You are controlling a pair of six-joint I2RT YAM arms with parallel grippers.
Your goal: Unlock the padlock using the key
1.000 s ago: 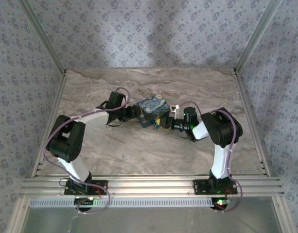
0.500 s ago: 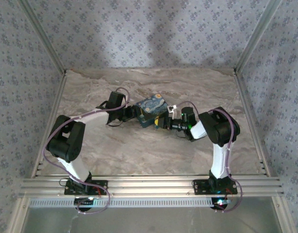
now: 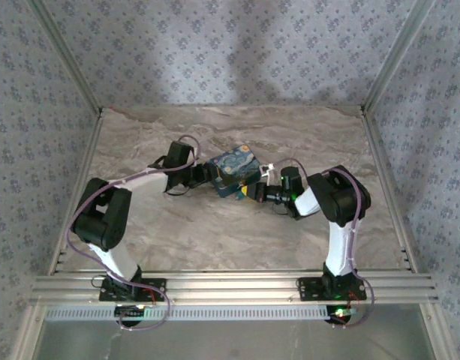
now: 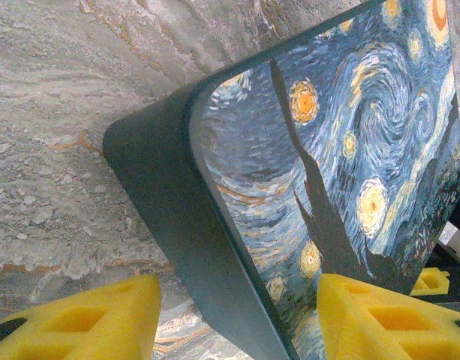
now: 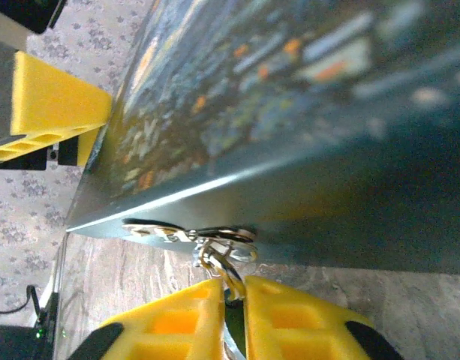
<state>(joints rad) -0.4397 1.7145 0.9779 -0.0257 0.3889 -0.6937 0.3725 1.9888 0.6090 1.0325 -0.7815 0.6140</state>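
On veined marble table (image 3: 177, 225), glossy box with padlock (image 3: 233, 171), seemingly metallic key (image 5: 228, 279)

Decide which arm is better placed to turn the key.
Right: the right claw is shut on the key at the box's clasp, while the left claw only straddles the box's corner.

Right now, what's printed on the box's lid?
Box lid: dark blue night sky, yellow swirls; left wrist view shows it best.
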